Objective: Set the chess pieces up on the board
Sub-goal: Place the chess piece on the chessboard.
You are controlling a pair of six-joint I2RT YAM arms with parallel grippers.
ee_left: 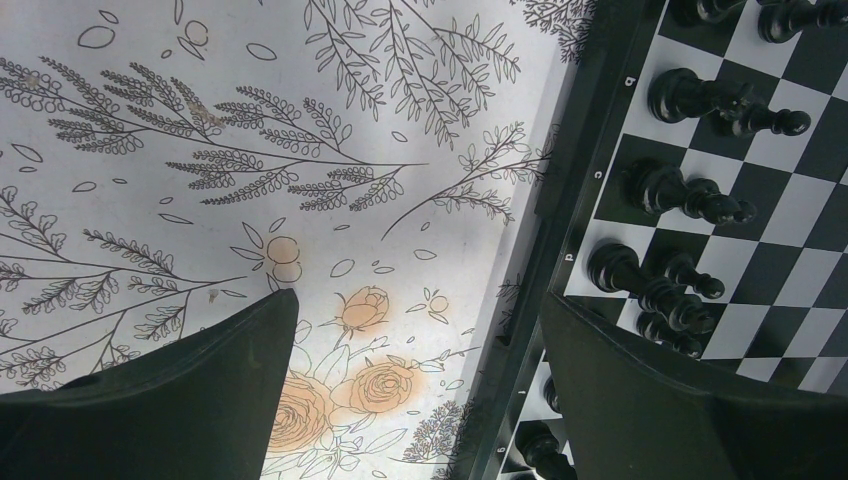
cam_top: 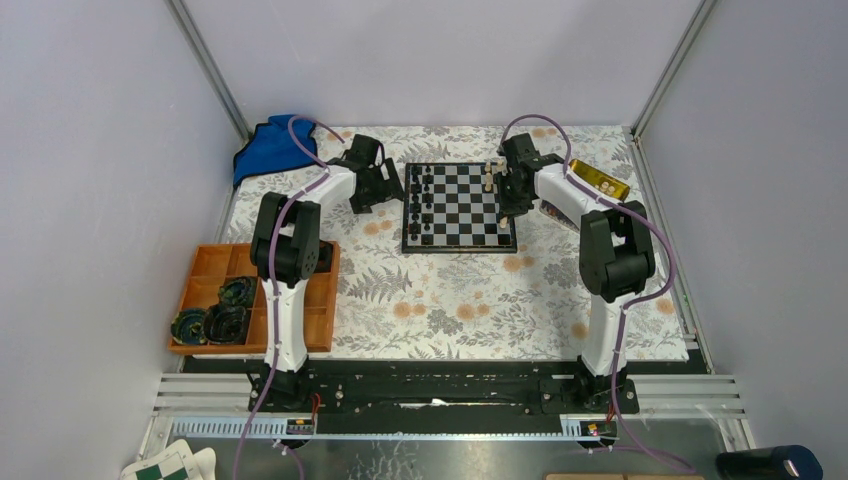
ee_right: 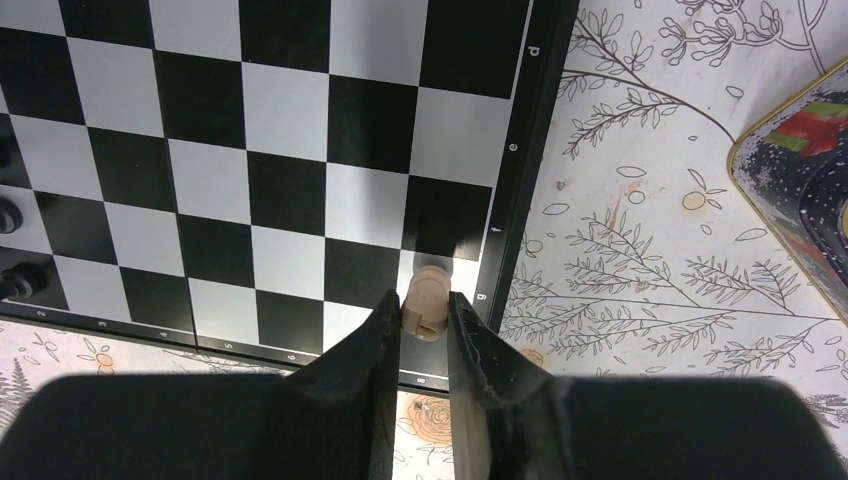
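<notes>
1. The right gripper (ee_right: 422, 312) is clamped on a pale piece (ee_right: 430, 290), low in the wrist view. It is over an edge square by the border of the board (ee_right: 290, 190). Whether the piece touches the square I cannot tell. Letting go while it hangs or tilts could topple it onto the border.
2. Further in, other pale pieces (cam_top: 490, 176) stand just beside that gripper, at the upper right of the board in the top view. A careless lift-off could clip them.
3. The left gripper (ee_left: 418, 300) has its jaws wide apart and holds nothing. One finger overlaps the board's left edge, close to the black pieces (ee_left: 690, 195) standing there. A sideways swing could knock them over.
4. Pose: the left arm (cam_top: 285, 250) and right arm (cam_top: 612, 255) rise from the bottom of the top view with elbows high and forearms reaching up-frame. The left wrist sits at the board's left side and the right wrist at its right side, fingers pointing down.
</notes>
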